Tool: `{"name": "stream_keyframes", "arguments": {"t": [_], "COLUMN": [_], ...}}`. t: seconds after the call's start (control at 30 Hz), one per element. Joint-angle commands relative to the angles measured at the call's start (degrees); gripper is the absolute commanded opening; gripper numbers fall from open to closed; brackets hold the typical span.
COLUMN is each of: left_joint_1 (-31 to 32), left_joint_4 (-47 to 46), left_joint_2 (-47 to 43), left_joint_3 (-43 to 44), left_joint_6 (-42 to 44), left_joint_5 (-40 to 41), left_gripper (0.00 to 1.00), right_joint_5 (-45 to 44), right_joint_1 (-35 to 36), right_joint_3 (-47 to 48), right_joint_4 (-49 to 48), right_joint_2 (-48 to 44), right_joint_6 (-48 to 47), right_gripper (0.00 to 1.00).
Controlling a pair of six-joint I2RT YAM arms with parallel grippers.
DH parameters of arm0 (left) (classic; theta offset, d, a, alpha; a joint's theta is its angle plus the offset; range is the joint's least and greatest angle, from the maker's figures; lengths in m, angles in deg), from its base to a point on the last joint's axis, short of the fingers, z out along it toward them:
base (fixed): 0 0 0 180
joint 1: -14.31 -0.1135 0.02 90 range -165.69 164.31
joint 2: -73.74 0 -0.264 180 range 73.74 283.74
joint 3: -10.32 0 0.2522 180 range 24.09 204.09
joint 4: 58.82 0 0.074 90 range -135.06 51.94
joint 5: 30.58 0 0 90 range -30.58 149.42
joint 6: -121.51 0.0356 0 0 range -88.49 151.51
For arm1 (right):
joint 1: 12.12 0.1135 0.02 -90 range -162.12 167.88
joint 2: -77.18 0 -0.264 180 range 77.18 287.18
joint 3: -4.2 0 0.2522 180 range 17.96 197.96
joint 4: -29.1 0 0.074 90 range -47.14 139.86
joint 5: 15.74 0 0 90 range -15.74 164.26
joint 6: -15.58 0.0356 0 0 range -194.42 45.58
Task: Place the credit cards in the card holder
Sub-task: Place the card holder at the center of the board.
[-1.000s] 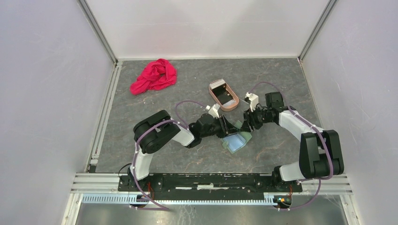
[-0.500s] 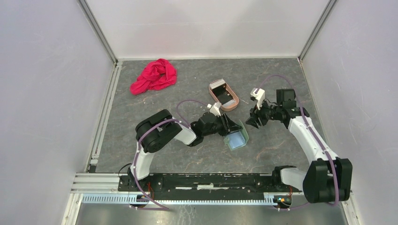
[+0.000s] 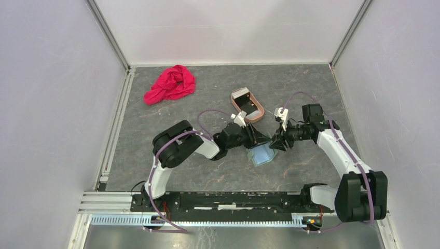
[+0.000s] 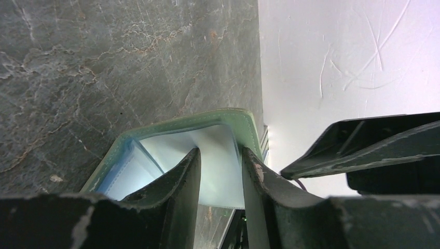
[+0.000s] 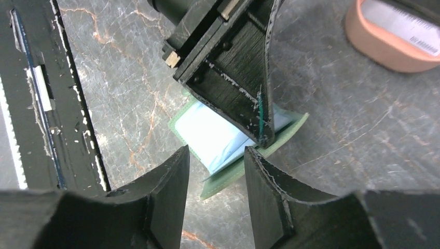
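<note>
Left gripper (image 3: 258, 141): narrow; its fingers are apart at the card holder (image 3: 262, 154), which lies open between the arms.
Right gripper (image 3: 275, 144): half apart, empty, just beside the holder.
Credit cards (image 3: 248, 104): in the tray (image 3: 236, 106) behind.
Risk: the two grippers could collide, or the flap could slip free and close the pocket.

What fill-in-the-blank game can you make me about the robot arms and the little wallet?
The left gripper is at the card holder, which is ___ on the outside.
The card holder is folded ___, not snapped shut.
The right gripper holds ___.
Missing words: green; open; nothing.
</note>
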Motion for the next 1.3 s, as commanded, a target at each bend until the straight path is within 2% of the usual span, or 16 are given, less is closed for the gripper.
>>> {"name": "stream_keyframes", "arguments": {"t": [0.0,0.1,0.33,0.5,0.63,0.83,1.07,1.27], "left_joint_1": [0.32,0.32,0.36,0.39,0.40,0.64,1.64,1.81], "left_joint_4": [-0.78,-0.42,0.92,0.59,1.04,4.11,8.57,14.39], "left_joint_2": [1.06,1.60,2.47,2.34,1.39,-1.33,-3.95,-8.47], "left_joint_3": [2.15,2.79,4.37,4.20,4.20,4.02,0.32,-4.68], "left_joint_6": [-1.98,-1.99,-1.71,-1.24,0.48,5.33,8.03,12.91], "left_joint_5": [0.40,0.21,-0.16,-0.30,-0.63,-0.72,0.26,2.93], "left_gripper": [0.42,0.42,0.43,0.43,0.44,0.45,0.40,0.39], "right_joint_5": [0.19,-2.07,-11.84,-19.50,-23.10,-23.75,-21.36,-16.34], "right_joint_1": [0.09,0.08,0.11,0.05,0.10,0.04,0.05,0.11], "right_joint_3": [-1.40,-2.24,-3.74,-5.16,-6.77,-6.13,-5.12,-4.25], "right_joint_4": [-0.82,-3.21,-8.59,-12.06,-13.87,-14.20,-12.44,-9.96], "right_joint_2": [2.52,3.03,5.01,6.66,7.64,10.46,12.43,13.68], "right_joint_6": [1.44,4.48,10.94,13.28,13.62,13.60,12.25,9.84], "right_gripper": [0.47,0.42,0.25,0.20,0.20,0.22,0.24,0.30]}}
